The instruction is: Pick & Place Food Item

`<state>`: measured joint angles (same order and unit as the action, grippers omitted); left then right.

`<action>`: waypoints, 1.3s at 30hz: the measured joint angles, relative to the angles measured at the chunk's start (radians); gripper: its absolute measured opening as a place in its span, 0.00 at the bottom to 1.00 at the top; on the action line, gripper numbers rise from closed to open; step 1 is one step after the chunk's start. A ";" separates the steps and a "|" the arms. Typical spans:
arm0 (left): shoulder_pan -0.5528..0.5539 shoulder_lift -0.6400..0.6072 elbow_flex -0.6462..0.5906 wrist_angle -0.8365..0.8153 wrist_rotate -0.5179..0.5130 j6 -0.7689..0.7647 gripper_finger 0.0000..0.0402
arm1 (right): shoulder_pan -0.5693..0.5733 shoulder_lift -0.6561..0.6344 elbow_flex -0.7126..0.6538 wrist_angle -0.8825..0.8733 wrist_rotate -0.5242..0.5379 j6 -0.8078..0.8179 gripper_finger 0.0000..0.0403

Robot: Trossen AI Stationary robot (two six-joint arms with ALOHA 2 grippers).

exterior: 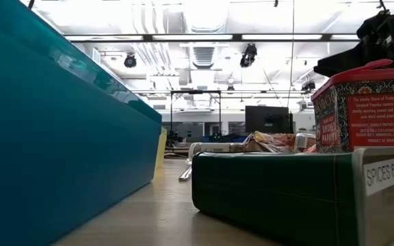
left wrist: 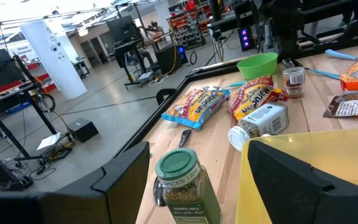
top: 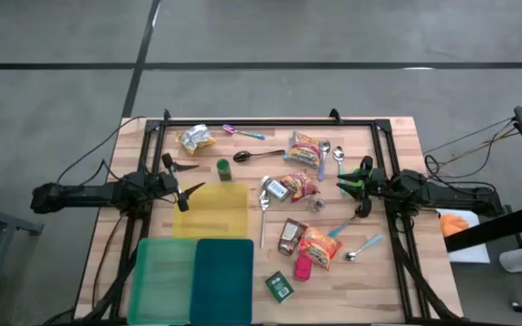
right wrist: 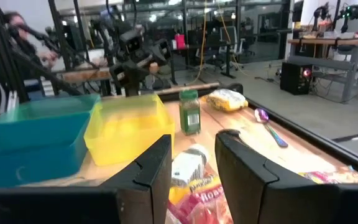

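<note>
One noodle packet (right wrist: 194,202) below right gripper (right wrist: 192,163).

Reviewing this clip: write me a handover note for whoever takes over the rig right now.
Left tool: open, empty, at the yellow bin's left edge, near the green-lidded spice jar.
Right tool: open, empty, at the table's right side, facing the noodle packets.
Food packets, jars, tins and spoons lie scattered across the table.
The yellow, light green and teal bins look empty.
Done: nothing visibly placed.
Left: pick a food item and place it.
</note>
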<state>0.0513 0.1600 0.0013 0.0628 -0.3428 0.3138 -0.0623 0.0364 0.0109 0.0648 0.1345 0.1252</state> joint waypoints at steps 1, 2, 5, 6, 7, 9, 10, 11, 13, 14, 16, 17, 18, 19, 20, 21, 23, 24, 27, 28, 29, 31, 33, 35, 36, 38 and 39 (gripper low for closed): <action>0.000 0.000 0.000 0.000 0.000 0.000 0.69 | -0.002 0.000 0.000 0.034 0.005 0.025 0.30; 0.000 0.000 0.000 0.000 0.000 0.000 0.69 | -0.001 0.000 0.000 0.075 0.014 0.062 0.30; 0.000 0.000 0.000 0.000 0.000 0.000 0.69 | -0.001 -0.001 0.000 0.168 0.010 0.104 0.30; 0.000 0.000 0.000 0.000 0.000 0.000 0.69 | -0.001 -0.001 0.001 0.185 -0.013 0.104 0.30; 0.000 0.000 0.000 0.000 0.000 0.000 0.69 | -0.001 -0.001 0.005 0.191 -0.040 0.107 0.30; 0.000 0.000 0.000 0.000 0.000 0.000 0.69 | -0.001 0.000 0.026 0.194 -0.097 0.139 0.30; 0.000 0.000 0.000 0.000 0.000 0.000 0.69 | -0.001 0.000 0.040 0.196 -0.123 0.159 0.30; 0.000 0.000 0.000 0.000 0.000 0.000 0.69 | -0.001 0.000 0.054 0.197 -0.152 0.174 0.30; 0.000 0.000 0.000 0.000 0.000 0.000 0.69 | -0.001 0.002 0.084 0.177 -0.229 0.192 0.30; 0.000 0.000 0.000 0.000 0.000 0.000 0.69 | -0.001 0.008 0.101 0.164 -0.273 0.202 0.30; 0.000 0.000 0.000 0.000 0.000 0.000 0.69 | -0.001 0.022 0.143 0.129 -0.353 0.214 0.30; 0.000 0.000 0.000 0.000 0.000 0.000 0.69 | -0.001 0.034 0.167 0.104 -0.377 0.216 0.30; 0.000 0.000 0.000 0.000 0.000 0.000 0.69 | 0.000 0.047 0.192 0.076 -0.393 0.216 0.30; 0.000 0.000 0.000 0.000 0.000 0.000 0.69 | 0.000 0.062 0.217 0.044 -0.397 0.220 0.30; 0.000 0.000 0.000 0.000 0.000 0.000 0.69 | 0.000 0.082 0.243 0.005 -0.397 0.233 0.30; 0.000 0.000 0.000 0.000 0.000 0.000 0.69 | 0.000 0.106 0.268 -0.032 -0.397 0.254 0.30; 0.000 0.000 0.000 0.000 0.000 0.000 0.69 | -0.001 0.168 0.318 -0.082 -0.384 0.272 0.30; 0.000 0.000 0.000 0.000 0.000 0.000 0.69 | -0.001 0.207 0.343 -0.089 -0.375 0.269 0.30; 0.000 0.000 0.000 0.000 0.000 0.000 0.69 | 0.000 0.338 0.418 -0.090 -0.383 0.233 0.30; 0.000 0.000 0.000 0.000 0.000 0.000 0.69 | 0.004 0.383 0.440 -0.090 -0.394 0.215 0.30; 0.000 0.000 0.000 0.000 0.000 0.000 0.69 | 0.011 0.428 0.459 -0.092 -0.400 0.199 0.30; 0.000 0.000 0.000 0.000 0.000 0.000 0.69 | 0.027 0.520 0.491 -0.093 -0.402 0.166 0.30; 0.000 0.000 0.000 0.000 0.000 0.000 0.69 | 0.042 0.598 0.512 -0.103 -0.402 0.131 0.30; 0.000 0.000 0.000 0.000 0.000 0.000 0.69 | 0.055 0.661 0.528 -0.104 -0.402 0.121 0.30; 0.000 0.000 0.000 0.000 0.000 0.000 0.69 | 0.062 0.686 0.533 -0.091 -0.401 0.123 0.30; 0.000 0.000 0.000 0.000 0.000 0.000 0.69 | 0.073 0.728 0.536 -0.068 -0.396 0.132 0.30; 0.000 0.000 0.000 0.000 0.000 0.000 0.69 | 0.079 0.747 0.536 -0.053 -0.396 0.127 0.30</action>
<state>0.0510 0.1596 0.0013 0.0630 -0.3424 0.3138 0.0164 0.7836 0.5468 0.0113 -0.2617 0.2522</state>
